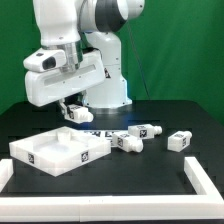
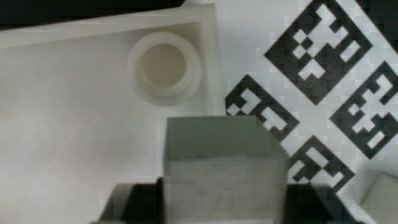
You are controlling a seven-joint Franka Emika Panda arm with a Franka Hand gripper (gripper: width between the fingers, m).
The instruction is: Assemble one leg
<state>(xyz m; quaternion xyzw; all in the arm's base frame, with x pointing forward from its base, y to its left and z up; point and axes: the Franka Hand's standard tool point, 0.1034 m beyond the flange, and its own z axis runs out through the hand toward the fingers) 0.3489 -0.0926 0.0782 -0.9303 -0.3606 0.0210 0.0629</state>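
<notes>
**Exterior view and wrist view: one leg clamped over the panel**

The gripper (image 1: 73,112) has its fingers closed on one leg (image 2: 224,160). The leg's long axis is roughly level, above the one white panel (image 1: 40,155), near a round hole (image 2: 166,67). Three loose legs (image 1: 128,142) (image 1: 147,131) (image 1: 180,141) lie on the table (image 1: 150,175), at about 4 o'clock from the gripper and well apart from it.

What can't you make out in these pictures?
Tool: exterior view, too small and dark to tell whether open or shut; wrist view shows both fingers at the bottom edge.
Panel: wrist view, cut off by the picture's edges.
Legs: exterior view, tags too small to read.
White rail: exterior view, cut off by the picture's edge.
</notes>
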